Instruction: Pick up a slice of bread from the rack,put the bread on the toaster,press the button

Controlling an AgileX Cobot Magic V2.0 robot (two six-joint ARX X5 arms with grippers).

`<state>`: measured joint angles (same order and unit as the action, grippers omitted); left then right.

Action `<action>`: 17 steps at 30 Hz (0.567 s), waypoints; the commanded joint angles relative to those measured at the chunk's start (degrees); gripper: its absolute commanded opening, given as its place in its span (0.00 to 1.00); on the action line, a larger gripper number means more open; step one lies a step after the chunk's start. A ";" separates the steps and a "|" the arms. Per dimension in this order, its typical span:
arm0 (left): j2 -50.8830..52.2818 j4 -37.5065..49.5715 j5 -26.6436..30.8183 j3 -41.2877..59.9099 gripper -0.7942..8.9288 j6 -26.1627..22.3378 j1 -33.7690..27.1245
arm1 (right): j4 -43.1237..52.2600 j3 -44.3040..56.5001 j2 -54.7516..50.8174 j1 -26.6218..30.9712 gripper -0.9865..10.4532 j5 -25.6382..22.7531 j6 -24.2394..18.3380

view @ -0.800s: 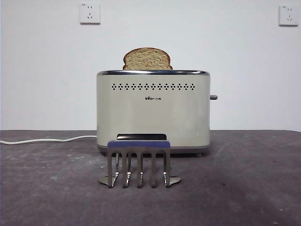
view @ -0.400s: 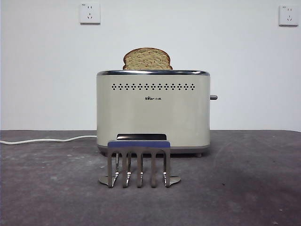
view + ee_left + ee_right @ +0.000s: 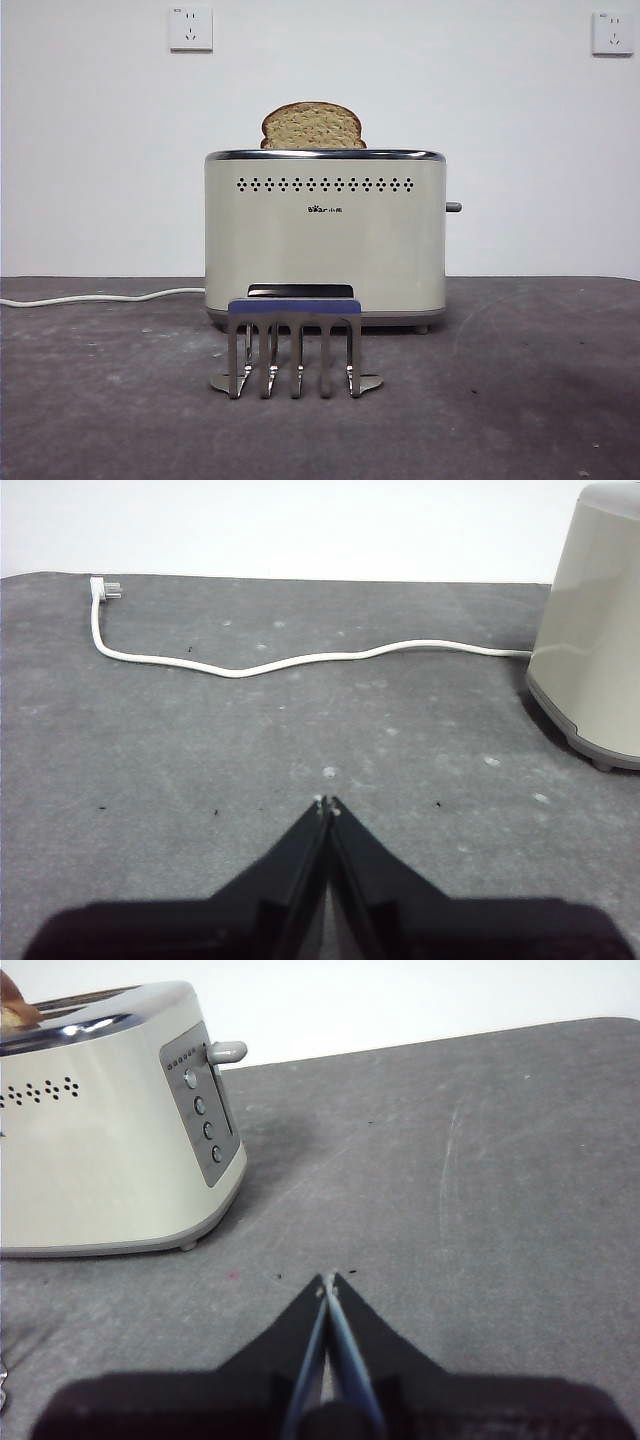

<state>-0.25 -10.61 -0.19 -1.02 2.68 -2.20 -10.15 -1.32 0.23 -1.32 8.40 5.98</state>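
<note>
The slice of bread point(image 3: 312, 125) stands upright in the toaster point(image 3: 325, 235), its domed top above the chrome rim. The grey button point(image 3: 454, 207) sticks out of the toaster's right end, high up; it also shows in the right wrist view point(image 3: 226, 1052). The steel rack point(image 3: 294, 346) with the blue-purple bar stands in front of the toaster with nothing in it. My left gripper point(image 3: 326, 804) is shut and empty, low over the table to the side of the toaster's cord end point(image 3: 592, 660). My right gripper point(image 3: 327, 1280) is shut and empty, off the toaster's button end point(image 3: 110, 1130).
The white cord point(image 3: 100, 297) runs left from the toaster across the dark grey table point(image 3: 520, 400); its plug point(image 3: 106, 589) lies loose. Two wall sockets point(image 3: 191, 28) sit high on the white wall. Neither arm shows in the front view.
</note>
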 commanded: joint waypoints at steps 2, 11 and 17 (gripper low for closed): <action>0.15 0.07 0.07 0.81 0.08 0.55 -0.13 | 0.20 1.03 -0.17 -0.31 0.09 -0.20 0.92; 0.15 0.07 0.07 0.81 0.08 0.55 -0.13 | 0.31 1.03 -0.04 -0.28 0.09 -1.44 2.08; 0.15 0.07 0.07 0.81 0.08 0.55 -0.13 | 0.33 1.03 0.13 -0.28 0.09 -1.42 2.10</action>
<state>-0.25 -10.63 -0.19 -1.02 2.68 -2.20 -10.13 -1.28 0.32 -1.52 7.25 7.57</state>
